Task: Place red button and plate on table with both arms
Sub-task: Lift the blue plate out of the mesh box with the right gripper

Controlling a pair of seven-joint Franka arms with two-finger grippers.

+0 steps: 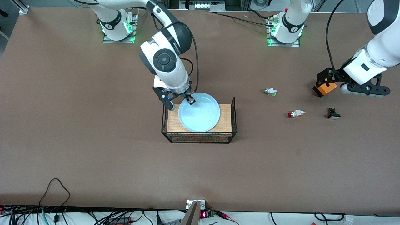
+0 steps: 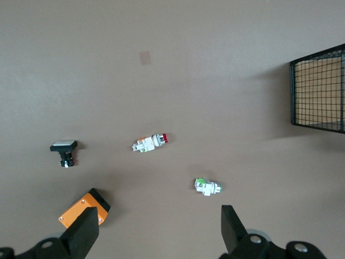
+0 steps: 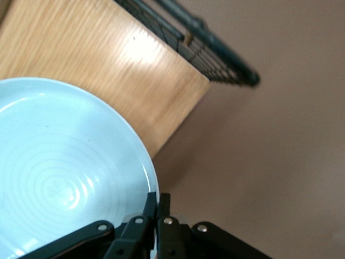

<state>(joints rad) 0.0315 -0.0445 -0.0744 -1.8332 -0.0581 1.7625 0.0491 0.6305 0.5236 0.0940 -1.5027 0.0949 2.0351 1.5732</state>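
Note:
The light-blue plate (image 1: 200,114) lies on the wood top of the wire basket stand (image 1: 173,124). My right gripper (image 1: 189,99) is shut on the plate's rim at the edge toward the robots; the right wrist view shows its fingers (image 3: 151,203) pinching the rim of the plate (image 3: 59,162). The red button (image 1: 295,113) lies on its side on the brown table (image 1: 93,125), toward the left arm's end. My left gripper (image 1: 365,90) hangs open and empty above the table near it. In the left wrist view the red button (image 2: 151,143) lies on the table between the open gripper's (image 2: 158,216) fingers.
A green-tipped white part (image 1: 270,91) lies farther from the camera than the red button. A black part with a white cap (image 1: 333,113) lies beside the button toward the left arm's end. An orange and black box (image 1: 325,89) sits below the left wrist.

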